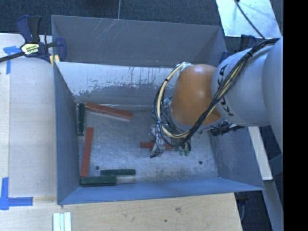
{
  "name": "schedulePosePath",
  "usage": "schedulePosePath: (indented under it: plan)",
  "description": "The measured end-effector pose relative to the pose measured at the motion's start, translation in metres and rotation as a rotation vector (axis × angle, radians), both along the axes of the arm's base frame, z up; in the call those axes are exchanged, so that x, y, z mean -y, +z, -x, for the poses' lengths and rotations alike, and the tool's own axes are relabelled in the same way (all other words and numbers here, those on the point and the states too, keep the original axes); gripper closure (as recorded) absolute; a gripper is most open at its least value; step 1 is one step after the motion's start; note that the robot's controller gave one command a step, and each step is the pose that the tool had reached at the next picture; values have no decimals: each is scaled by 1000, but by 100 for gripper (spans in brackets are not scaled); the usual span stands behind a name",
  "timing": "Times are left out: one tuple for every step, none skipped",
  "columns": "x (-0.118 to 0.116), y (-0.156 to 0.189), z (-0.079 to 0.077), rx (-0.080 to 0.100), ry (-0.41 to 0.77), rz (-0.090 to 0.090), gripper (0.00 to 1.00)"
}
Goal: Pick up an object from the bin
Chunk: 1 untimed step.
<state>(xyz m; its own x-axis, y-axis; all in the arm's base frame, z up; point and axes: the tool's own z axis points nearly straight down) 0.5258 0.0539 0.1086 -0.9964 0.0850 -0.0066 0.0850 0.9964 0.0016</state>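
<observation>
A grey metal bin (65, 129) is seen from above, and only a few things are contained in it. Along the back of its floor a red-brown bar (109, 111) is laid at a slight slant. Against the left wall a short dark green bar (81, 119) is set lengthwise, and just in front of it an orange-red bar (87, 150) is laid along the same wall. In the front left corner two dark green bars (108, 176) are laid close together, parallel to the front wall. Near the middle of the floor a small red block (146, 145) is found. The hand (156, 150) is placed low over the block; whether they touch cannot be judged. Whether the hand is open or closed, and whether anything is held in it, cannot be told. It is overhung by the wrist's orange cover (192, 97) and looped cables (166, 93). Bare floor is left between the left-hand bars and the block, and along the front right.
</observation>
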Motion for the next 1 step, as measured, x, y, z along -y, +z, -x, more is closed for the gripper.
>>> schedulePosePath:
  plan:
    - [1,43,-2,1,2,0,100]
